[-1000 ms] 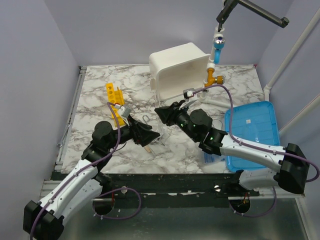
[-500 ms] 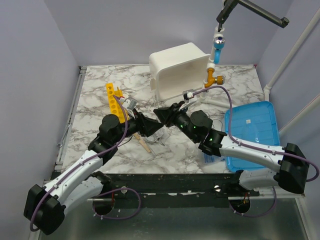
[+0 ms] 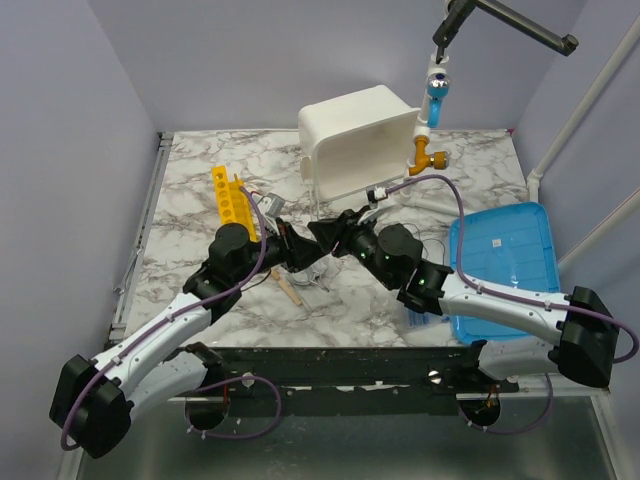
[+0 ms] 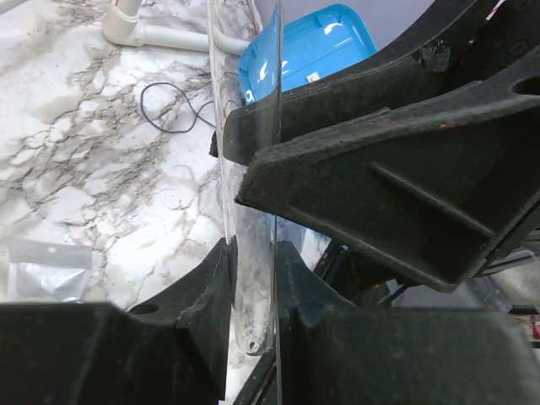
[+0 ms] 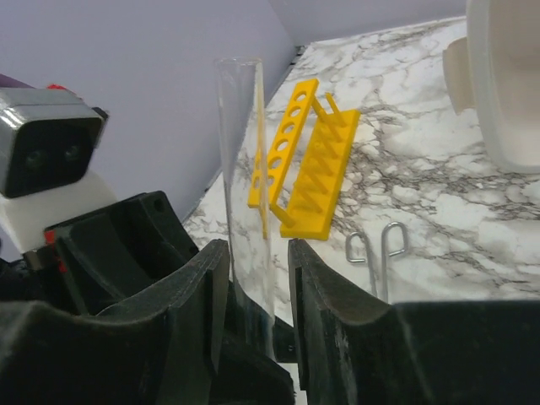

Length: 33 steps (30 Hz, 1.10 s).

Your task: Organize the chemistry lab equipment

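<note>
Two grippers meet on one tube (image 4: 249, 211), seemingly for a handover. Left gripper (image 4: 251, 261) is clamped on its rounded end. Right gripper (image 5: 257, 253) brackets it narrowly, grip uncertain. Beyond the right fingers lie tongs (image 5: 375, 249), then the rack (image 5: 308, 160), holes unfilled. Farther stands the bin (image 3: 355, 135), interior visible. Rightward, the tray (image 3: 500, 290) shows a small white slip.

**Robot test cell dressed as a chemistry bench**

Lavender walls (image 3: 250, 60) box in a marble-patterned surface (image 3: 190, 190) with robot arms (image 3: 500, 310) bolted at its near edge. Left of the white bin (image 3: 355, 140) lies a yellow tube rack (image 3: 232, 200); right of the bin, a blue tray (image 3: 500, 260) and white piping (image 3: 430, 157) with an orange fitting. A black boom (image 3: 520, 25) hangs above the bin
</note>
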Tool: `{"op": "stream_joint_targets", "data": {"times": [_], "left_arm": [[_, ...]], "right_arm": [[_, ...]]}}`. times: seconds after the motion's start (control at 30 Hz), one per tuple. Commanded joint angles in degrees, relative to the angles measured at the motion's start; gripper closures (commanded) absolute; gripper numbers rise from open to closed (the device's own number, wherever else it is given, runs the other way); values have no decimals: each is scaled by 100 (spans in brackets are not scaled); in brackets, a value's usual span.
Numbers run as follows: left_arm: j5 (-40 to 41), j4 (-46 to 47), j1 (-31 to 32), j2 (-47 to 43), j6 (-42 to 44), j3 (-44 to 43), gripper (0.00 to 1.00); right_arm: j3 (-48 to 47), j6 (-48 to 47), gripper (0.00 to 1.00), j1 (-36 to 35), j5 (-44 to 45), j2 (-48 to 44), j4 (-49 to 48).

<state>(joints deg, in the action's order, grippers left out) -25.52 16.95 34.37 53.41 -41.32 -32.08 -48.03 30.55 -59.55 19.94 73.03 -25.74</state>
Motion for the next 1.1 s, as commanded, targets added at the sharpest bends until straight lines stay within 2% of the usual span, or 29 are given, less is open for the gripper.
{"op": "stream_joint_targets", "data": {"times": [0.0,0.1,0.2,0.33,0.5,0.67,0.83,1.07], "left_arm": [[143,-850,35,-205,635,-427,97],[199,-1746,30,-340,1157,-740,100],[210,-2658,35,-436,1631,-1018,100],[163,-3528,35,-471,2347,-1337,100],[116,-4132,35,-464,3081,-1502,100],[-201,-4074,35,-584,3327,-1358,100],[-320,-4060,35,-605,3401,-1276,100],[-450,-4069,35,-557,3441,-1244,100]], "right_arm": [[-193,233,51,-36,691,-156,707],[-341,246,36,-30,829,-356,1209],[-791,211,28,109,452,-397,2008],[-1376,291,25,672,-888,-326,2912],[-1770,296,21,1193,-2471,-275,3153],[-2051,283,21,1292,-2963,-35,3254],[-2073,418,30,1305,-2941,200,3262],[-1664,716,39,1302,-3060,147,2638]]}}
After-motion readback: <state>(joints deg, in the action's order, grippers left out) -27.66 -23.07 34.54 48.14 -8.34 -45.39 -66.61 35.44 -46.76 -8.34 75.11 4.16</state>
